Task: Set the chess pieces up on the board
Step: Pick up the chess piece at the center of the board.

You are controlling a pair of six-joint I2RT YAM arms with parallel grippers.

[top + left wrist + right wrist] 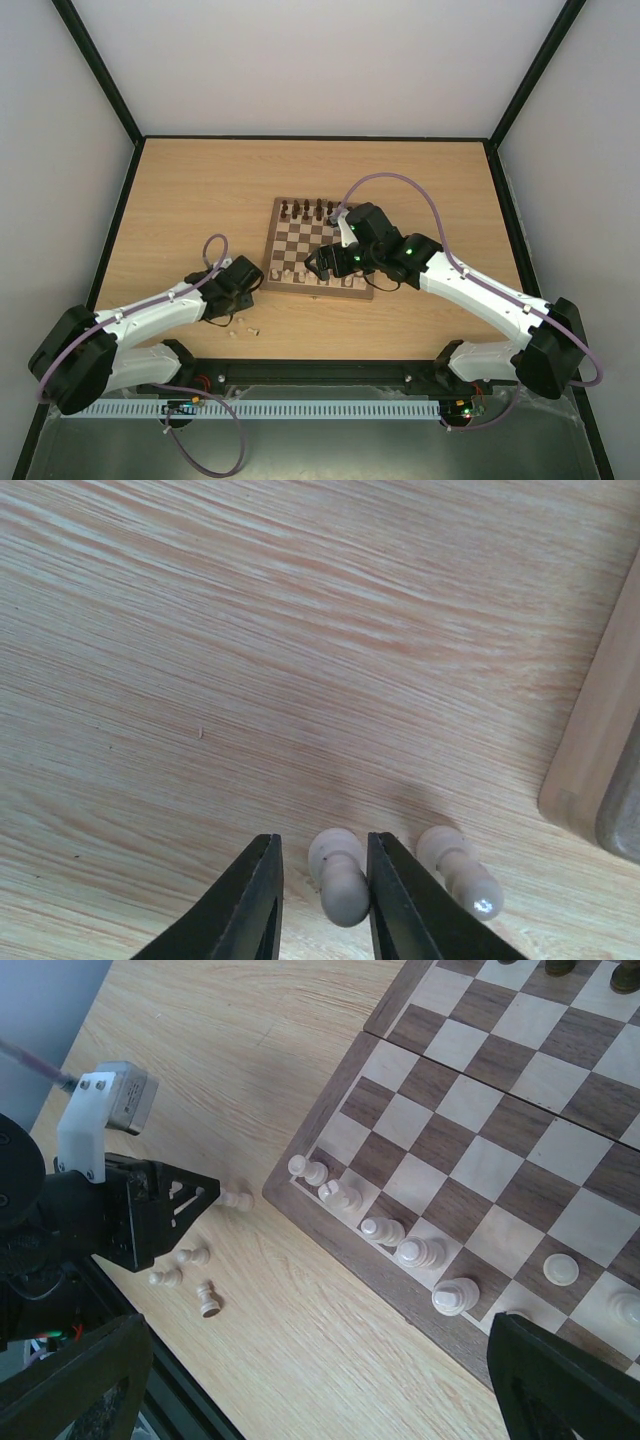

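A tiny pale beige wooden pawn [342, 890] is seen standing upright on the light wood-grain table [250, 630], just off the near-left corner of the square brown-and-cream checked wooden board [300, 240]. It is straddled by the left gripper [324, 842], set narrow about it, with the pawn's long axis running along the black fingers [255, 900]; whether it is pinched cannot be told. A second upright pale pawn [460, 875] stands just beside it, outside the jaws. The left arm is stretched low and forward. The right gripper [318, 1360], spread wide and holding nothing, is poised over the board's near edge, where a row of pale pieces [383, 1230] stands
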